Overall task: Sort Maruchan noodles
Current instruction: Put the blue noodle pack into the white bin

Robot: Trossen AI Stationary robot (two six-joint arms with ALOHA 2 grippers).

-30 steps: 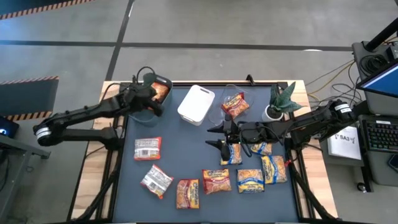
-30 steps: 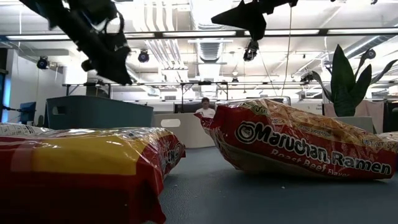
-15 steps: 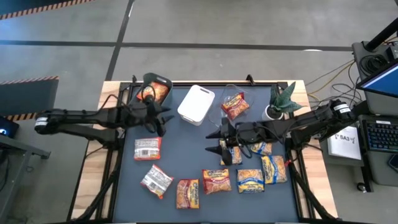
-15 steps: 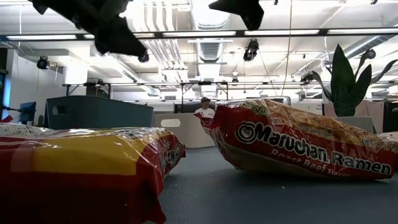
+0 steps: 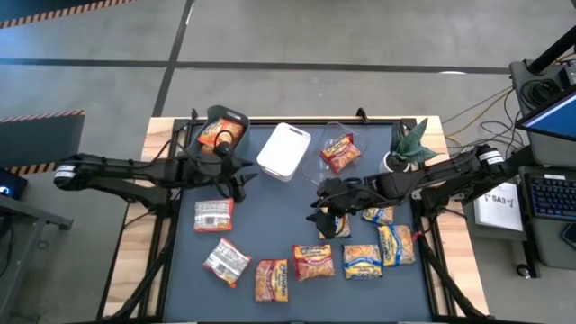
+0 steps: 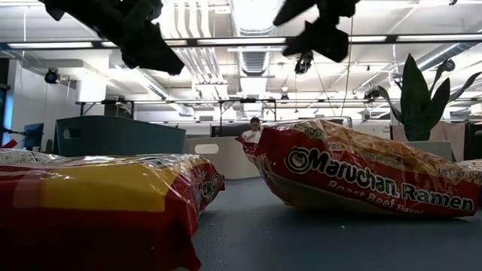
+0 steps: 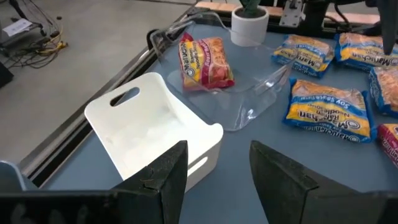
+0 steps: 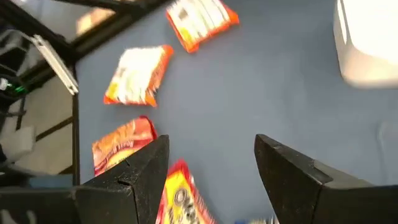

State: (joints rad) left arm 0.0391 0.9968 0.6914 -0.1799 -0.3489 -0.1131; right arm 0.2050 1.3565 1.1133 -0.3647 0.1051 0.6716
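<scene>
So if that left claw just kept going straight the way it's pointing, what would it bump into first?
Most likely the white bin, which sits right ahead of the open left gripper. The clear bin with one noodle packet lies beyond it, though depth is hard to judge.

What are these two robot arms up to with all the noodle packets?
They are sorting ramen packets into bins. One orange packet lies in the clear bin, another in the grey-green bin; the white bin looks empty. The left gripper hovers open and empty above the whitish packet. The right gripper hangs open over a blue-and-yellow packet. More packets lie on the table.
</scene>
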